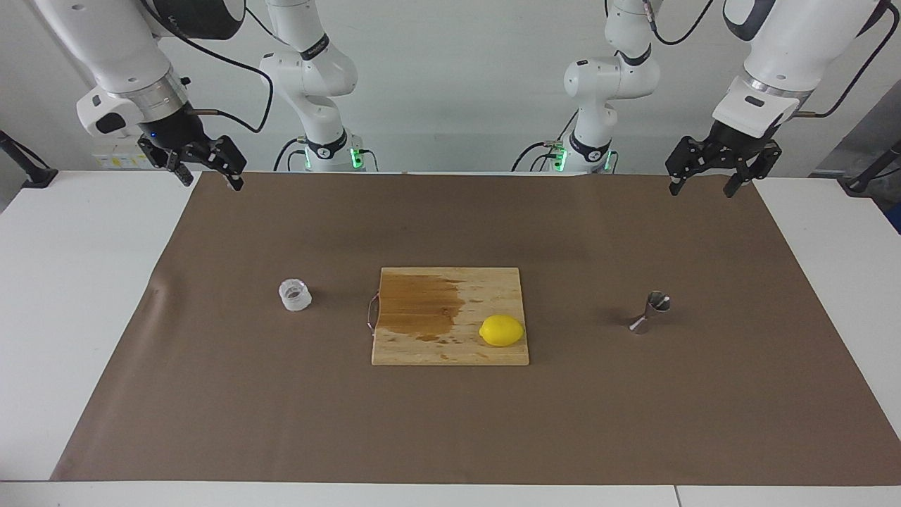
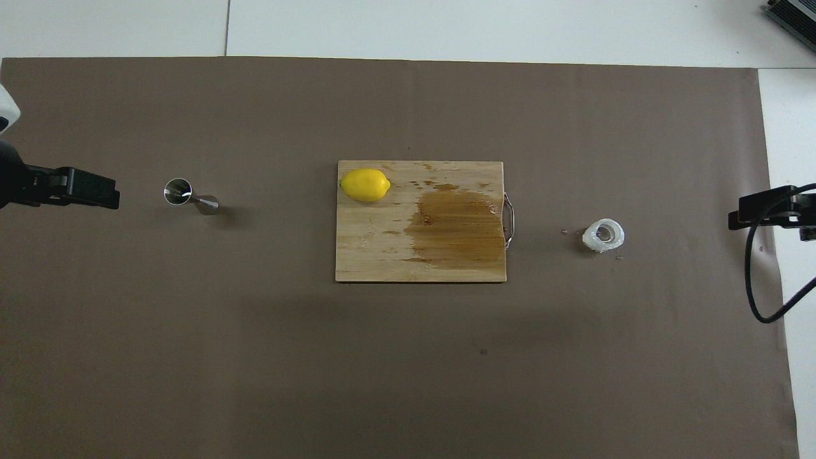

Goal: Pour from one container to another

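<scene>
— Where do your hands stand?

— My left gripper (image 1: pixel 706 184) hangs in the air near the middle of the brown mat's side edge, on the left arm's side, fingers spread wide and holding nothing. My right gripper (image 1: pixel 210 177) hangs at the matching place on the right arm's side, fingers likewise released and empty. Both arms wait.

— And the jar?

— The small whitish jar (image 1: pixel 295 294) sits upright on the mat, mouth up, toward the right arm's end, just beside the handle end of the cutting board (image 1: pixel 450 352) but apart from it. A few small specks lie on the mat near it.

— The jigger?

— The steel jigger (image 1: pixel 651 312) stands on the mat toward the left arm's end, well apart from the board. From the facing view it looks tilted; I cannot tell whether it stands straight.

— What is between them?

— The wooden cutting board lies mid-mat, a dark wet stain (image 1: pixel 419 306) across its handle half. A lemon (image 1: pixel 502 330) rests on the board near the corner farther from me, on the jigger's side.
</scene>
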### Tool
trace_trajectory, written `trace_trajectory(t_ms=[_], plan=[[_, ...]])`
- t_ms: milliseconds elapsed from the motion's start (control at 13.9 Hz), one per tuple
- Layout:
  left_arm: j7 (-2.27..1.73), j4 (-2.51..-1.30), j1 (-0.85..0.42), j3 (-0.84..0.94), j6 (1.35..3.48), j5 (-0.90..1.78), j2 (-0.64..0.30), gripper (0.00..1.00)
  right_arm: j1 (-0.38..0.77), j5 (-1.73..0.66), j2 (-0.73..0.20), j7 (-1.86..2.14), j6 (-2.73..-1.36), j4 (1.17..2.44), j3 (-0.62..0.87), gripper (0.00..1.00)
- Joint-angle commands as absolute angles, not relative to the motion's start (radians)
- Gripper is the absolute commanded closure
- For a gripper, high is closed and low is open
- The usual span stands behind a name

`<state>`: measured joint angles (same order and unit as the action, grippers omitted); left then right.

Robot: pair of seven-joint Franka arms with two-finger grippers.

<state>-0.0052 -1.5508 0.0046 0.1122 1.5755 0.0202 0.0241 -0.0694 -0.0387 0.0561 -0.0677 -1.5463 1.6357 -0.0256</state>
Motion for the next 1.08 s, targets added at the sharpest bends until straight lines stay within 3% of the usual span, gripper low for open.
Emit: trace_trajectory(t_ms=[0, 432, 720, 1008], plan=[[0.076, -1.566, 0.003, 0.103, 1.588, 0.028, 0.034, 0.00, -0.072, -0.048, 0.069, -0.084, -1.540, 1.649, -0.021, 0.00], [0.058, -1.572, 0.008, 0.100, 1.580, 0.028, 0.037, 0.00, -0.074, -0.048, 0.069, -0.084, -1.540, 1.649, -0.021, 0.00], [-0.018, -1.713, 0.052, 0.095, 1.666, 0.057, 0.077, 0.00, -0.074, -0.048, 0.069, -0.084, -1.540, 1.649, -0.021, 0.00], [-0.226, -1.721, 0.152, 0.095, 1.687, 0.218, -0.032, 0.00, -0.074, -0.048, 0.069, -0.084, -1.540, 1.649, -0.021, 0.00]])
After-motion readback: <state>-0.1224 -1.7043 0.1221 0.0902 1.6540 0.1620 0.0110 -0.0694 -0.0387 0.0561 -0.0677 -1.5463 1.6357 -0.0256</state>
